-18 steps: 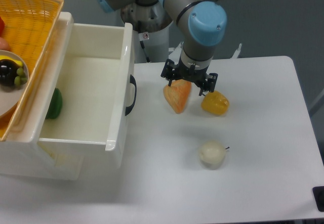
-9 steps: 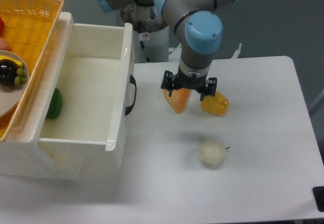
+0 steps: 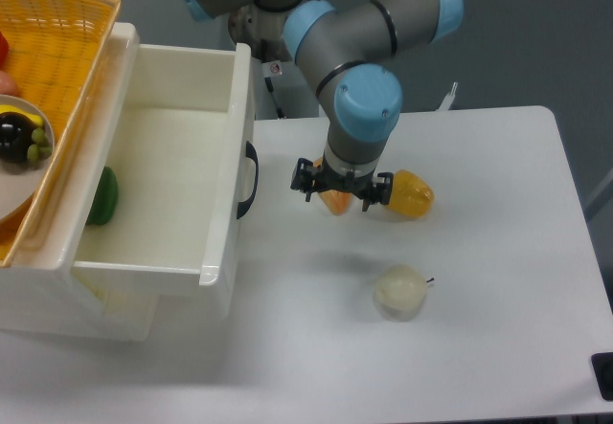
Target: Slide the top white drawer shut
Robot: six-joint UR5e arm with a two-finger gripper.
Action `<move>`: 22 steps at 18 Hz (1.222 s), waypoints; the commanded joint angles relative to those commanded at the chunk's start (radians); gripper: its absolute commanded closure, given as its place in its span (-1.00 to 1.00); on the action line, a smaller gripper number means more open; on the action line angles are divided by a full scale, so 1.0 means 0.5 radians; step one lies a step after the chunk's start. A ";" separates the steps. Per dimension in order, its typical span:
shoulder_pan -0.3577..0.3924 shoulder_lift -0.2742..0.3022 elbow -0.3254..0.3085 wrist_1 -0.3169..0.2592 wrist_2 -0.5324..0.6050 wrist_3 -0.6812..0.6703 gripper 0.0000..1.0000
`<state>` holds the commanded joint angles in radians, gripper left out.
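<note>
One white table (image 3: 498,280) carries everything in view. Next in bulk is the white cabinet at the left edge, with the top white drawer (image 3: 158,189) pulled far out toward the table's middle; its glossy front panel faces right and bears a curved black handle (image 3: 248,179). Inside the drawer a green object (image 3: 102,195) lies against the left side, partly hidden under the orange wicker basket (image 3: 59,70) that sits on the cabinet top and overhangs the drawer's left part. A bowl with dark and green pieces (image 3: 21,139) shows in the basket at the frame edge.

UR5e arm, grey links with blue caps, reaches down from the top centre. Its gripper (image 3: 341,189) hangs just right of the drawer front, near the handle but apart from it, at about handle height in the frame. Fingers stand apart; an orange wedge-shaped fruit (image 3: 334,200) shows between and behind them; cannot tell whether they touch it. Yellow fruit (image 3: 409,194) lies just right of the gripper. Pale round fruit with a short stem (image 3: 400,292) sits nearer the camera, well apart from the drawer.
</note>
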<state>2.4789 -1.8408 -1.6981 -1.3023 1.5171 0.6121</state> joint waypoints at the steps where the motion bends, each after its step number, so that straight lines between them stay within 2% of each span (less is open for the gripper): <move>1: -0.021 0.000 0.000 0.000 0.000 -0.009 -1.00; 9: -0.141 -0.003 0.003 0.000 0.003 -0.172 -1.00; 22: -0.193 0.012 0.012 0.000 -0.003 -0.178 -1.00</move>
<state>2.3823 -1.8346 -1.6920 -1.3023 1.5156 0.5231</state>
